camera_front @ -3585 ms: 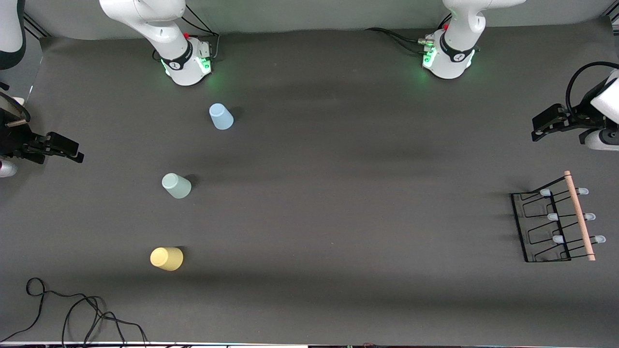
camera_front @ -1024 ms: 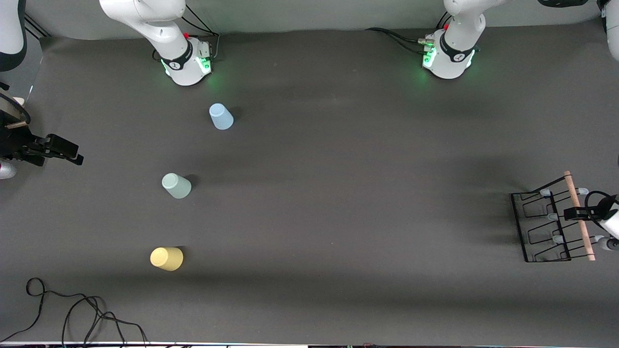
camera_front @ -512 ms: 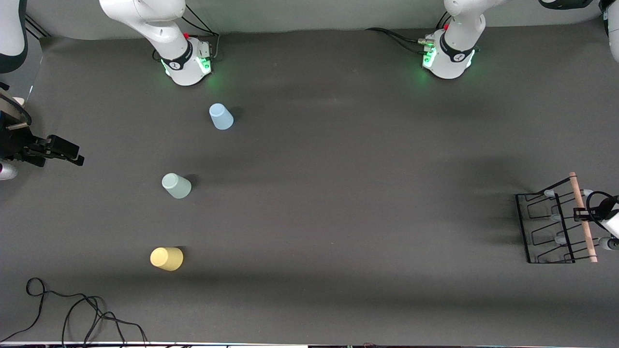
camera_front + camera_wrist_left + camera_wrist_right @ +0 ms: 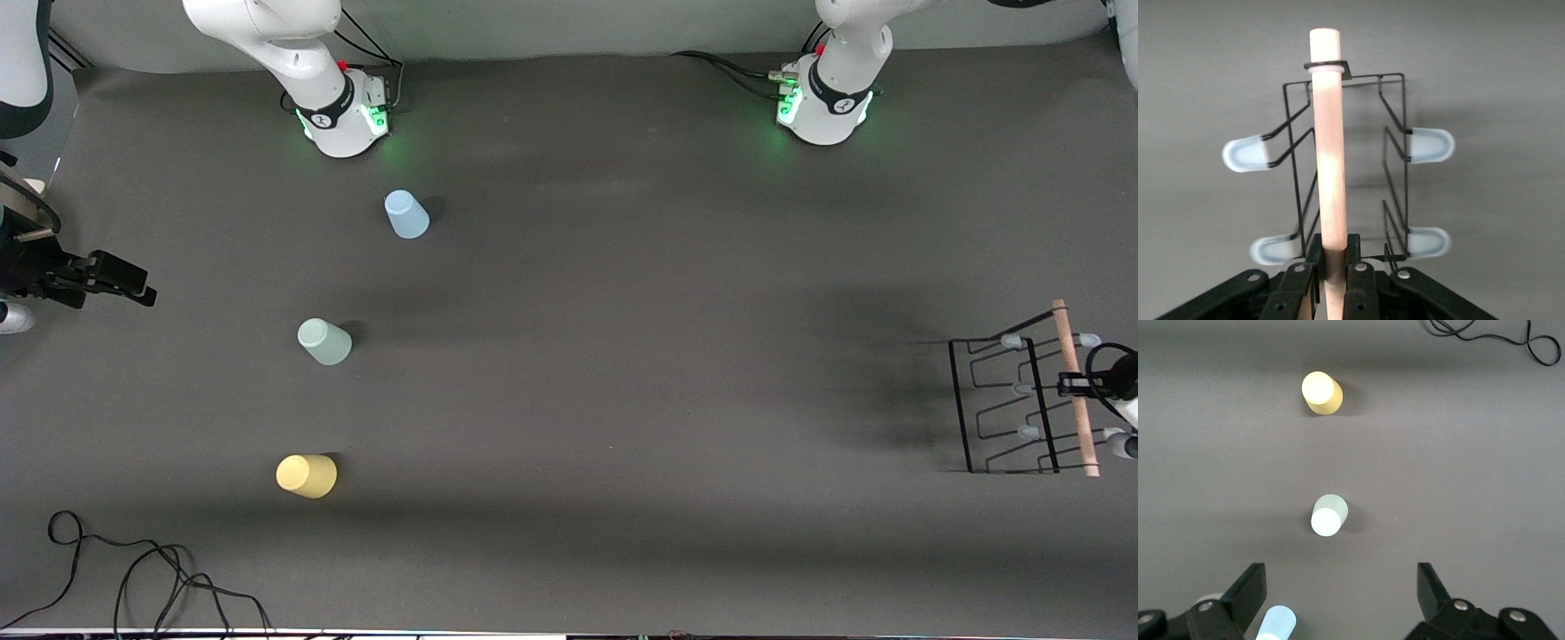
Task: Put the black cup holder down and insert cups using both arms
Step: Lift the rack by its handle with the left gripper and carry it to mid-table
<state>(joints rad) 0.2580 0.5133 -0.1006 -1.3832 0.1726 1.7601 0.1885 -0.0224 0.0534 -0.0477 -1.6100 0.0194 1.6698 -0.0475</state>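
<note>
Black cup holder (image 4: pixel 1005 404): at left arm's end of table, held by wooden rod handle (image 4: pixel 1329 153); whether lifted off surface unclear. 
Left gripper (image 4: pixel 1333 263): fingers clamped on rod. 
Right gripper (image 4: pixel 1341 593): spread wide, empty, waiting over right arm's end. 
Cups, upside down, well apart from holder: blue cup (image 4: pixel 406 214) nearest bases; green cup (image 4: pixel 324 341) between; yellow cup (image 4: pixel 307 476) nearest front camera. 
Black cable (image 4: pixel 133 569): loose near front edge.

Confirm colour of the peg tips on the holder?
Pale translucent blue peg tips on the black cup holder; clearest in left wrist view.
</note>
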